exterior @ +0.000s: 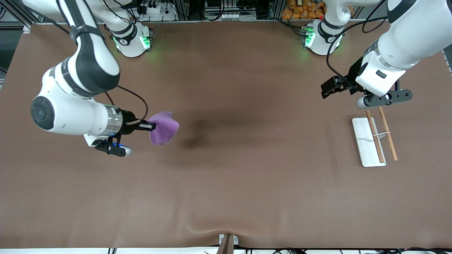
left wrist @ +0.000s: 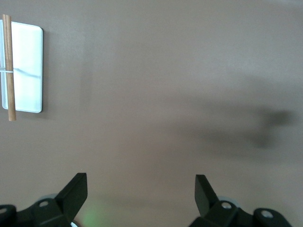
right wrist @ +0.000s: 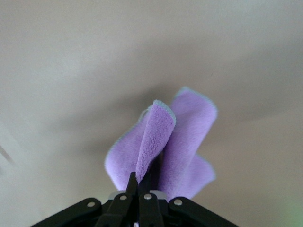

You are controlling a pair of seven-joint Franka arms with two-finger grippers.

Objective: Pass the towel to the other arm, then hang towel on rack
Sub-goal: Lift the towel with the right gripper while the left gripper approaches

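Observation:
The lilac-purple towel [exterior: 163, 127] hangs in folds from my right gripper [exterior: 151, 125], held above the table toward the right arm's end. In the right wrist view the gripper [right wrist: 142, 178] is shut on a fold of the towel [right wrist: 184, 137]. My left gripper [exterior: 327, 89] is open and empty in the air over the table near the rack [exterior: 374, 139]. Its jaws stand wide apart in the left wrist view [left wrist: 141, 187]. The rack has a white base plate and two wooden rods and stands toward the left arm's end. Its base [left wrist: 26, 66] shows in the left wrist view.
The brown table mat [exterior: 247, 183] is bare between the two arms. The towel's shadow [exterior: 197, 135] falls on the mat in the middle. Cables and boxes lie past the table's edge by the arm bases.

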